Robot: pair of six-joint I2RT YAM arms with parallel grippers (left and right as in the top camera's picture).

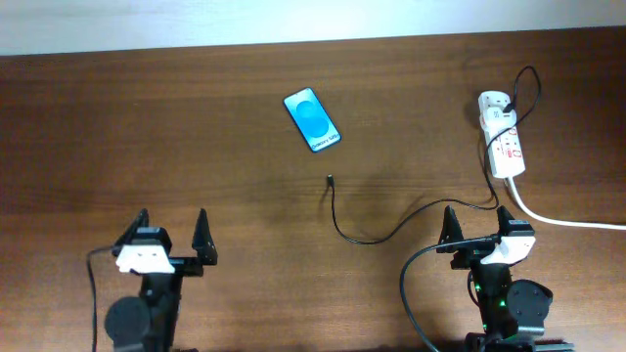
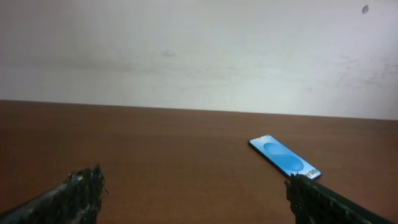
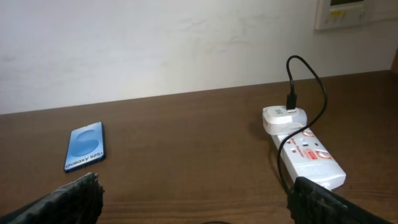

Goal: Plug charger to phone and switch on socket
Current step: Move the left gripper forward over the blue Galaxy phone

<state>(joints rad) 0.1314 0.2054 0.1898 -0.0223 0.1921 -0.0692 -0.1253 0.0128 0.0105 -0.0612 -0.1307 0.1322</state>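
The phone [image 1: 312, 120], blue screen up, lies flat at the back middle of the table; it also shows in the left wrist view [image 2: 285, 157] and the right wrist view [image 3: 84, 146]. The white socket strip [image 1: 503, 136] lies at the back right, also in the right wrist view [image 3: 308, 154], with a white adapter plugged into its far end. The thin black charger cable [image 1: 367, 235] runs from that adapter across the table; its free plug tip [image 1: 330, 180] lies below the phone, apart from it. My left gripper [image 1: 170, 238] and right gripper [image 1: 478, 227] are open and empty near the front edge.
The socket's thick white cord [image 1: 562, 221] trails off to the right edge. A wall [image 2: 199, 50] rises behind the table's far edge. A white panel [image 3: 345, 11] hangs on the wall at the right.
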